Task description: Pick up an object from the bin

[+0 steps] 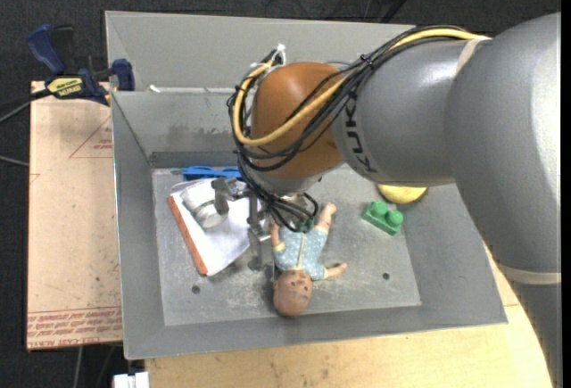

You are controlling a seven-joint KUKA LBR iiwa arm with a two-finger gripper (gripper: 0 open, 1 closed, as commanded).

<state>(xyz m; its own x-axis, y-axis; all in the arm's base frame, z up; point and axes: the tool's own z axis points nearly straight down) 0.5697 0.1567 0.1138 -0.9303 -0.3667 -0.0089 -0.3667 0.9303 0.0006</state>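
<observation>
- Grey metal bin (134, 190): hand (261, 252) is low, just beside the doll (302, 254) lying centre-front; spread or pressed together, cannot tell.
- Doll appears unlifted; grasp and lift remain.

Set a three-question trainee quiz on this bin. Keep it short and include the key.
1. True or false: the doll lies with its head toward the view's bottom edge.
2. Which thing lies nearest the gripper? A) green block B) doll C) yellow object
3. Fill in: the white booklet with the orange edge lies to the view's ____ of the doll.
Key: 1 true; 2 B; 3 left.
</observation>
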